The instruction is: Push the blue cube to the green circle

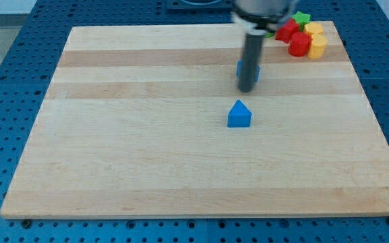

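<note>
My tip (246,88) is the lower end of a dark rod coming down from the view's top. It stands right in front of a blue cube (256,69), which is mostly hidden behind the rod; only its edges show on either side. A blue house-shaped block (239,115) lies just below my tip, a short gap away. A cluster at the view's top right holds a green block (303,18), partly hidden behind the others; its shape is unclear.
The top-right cluster also holds a red block (288,31), a red cylinder (299,44), a yellow block (314,28) and another yellow block (318,46). The wooden board (147,135) lies on a blue perforated table (5,81).
</note>
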`<move>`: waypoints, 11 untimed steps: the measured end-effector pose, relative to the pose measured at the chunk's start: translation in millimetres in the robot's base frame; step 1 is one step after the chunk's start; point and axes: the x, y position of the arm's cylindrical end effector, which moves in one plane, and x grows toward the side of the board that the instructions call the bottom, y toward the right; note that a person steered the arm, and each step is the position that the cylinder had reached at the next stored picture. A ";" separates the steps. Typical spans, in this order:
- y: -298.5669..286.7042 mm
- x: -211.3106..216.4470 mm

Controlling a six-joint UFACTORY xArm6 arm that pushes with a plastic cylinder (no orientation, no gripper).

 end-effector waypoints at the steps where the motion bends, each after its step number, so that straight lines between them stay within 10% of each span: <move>1: -36.6 -54.5; 4: -35.3 27.3; 6: -9.2 -90.3; 8: -28.5 16.1; 11: 51.7 -96.0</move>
